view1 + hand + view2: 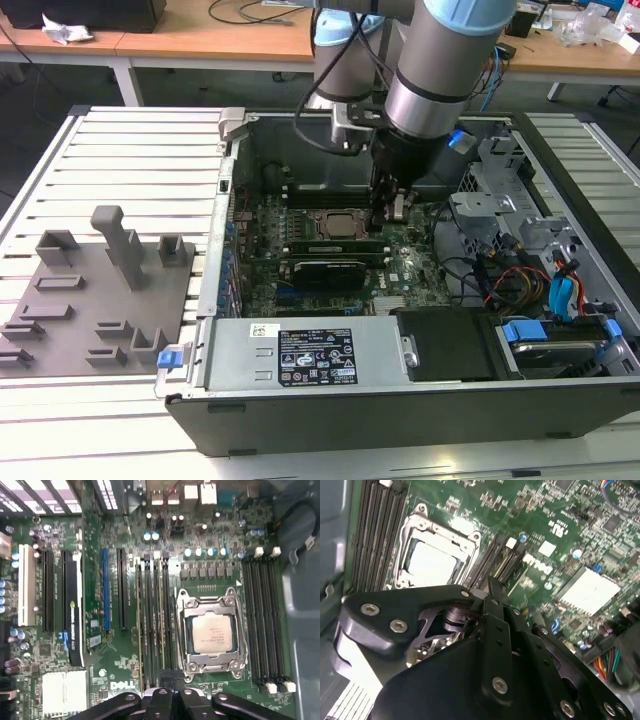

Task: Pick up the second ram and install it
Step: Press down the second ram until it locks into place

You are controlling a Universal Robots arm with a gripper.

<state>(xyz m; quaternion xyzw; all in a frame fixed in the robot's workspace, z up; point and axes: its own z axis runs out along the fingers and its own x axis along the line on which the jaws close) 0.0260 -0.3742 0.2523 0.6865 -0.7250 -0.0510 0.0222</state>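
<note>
Matt black metal gripper, glossy green motherboard, bright metal processor frame, matt grey plastic fixture plate.

Green ram upright in socket

- Robotics/electronics lab: open PC case on slatted alu. bench
- Grey fixture plate near bench's edge
- Wooden desks w/ cables behind

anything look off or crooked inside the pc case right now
Nothing stands out. The gripper is low over the memory slots beside the processor socket, and the sticks there sit straight along their slots. The grey fixture plate lies flat outside the case.
</note>
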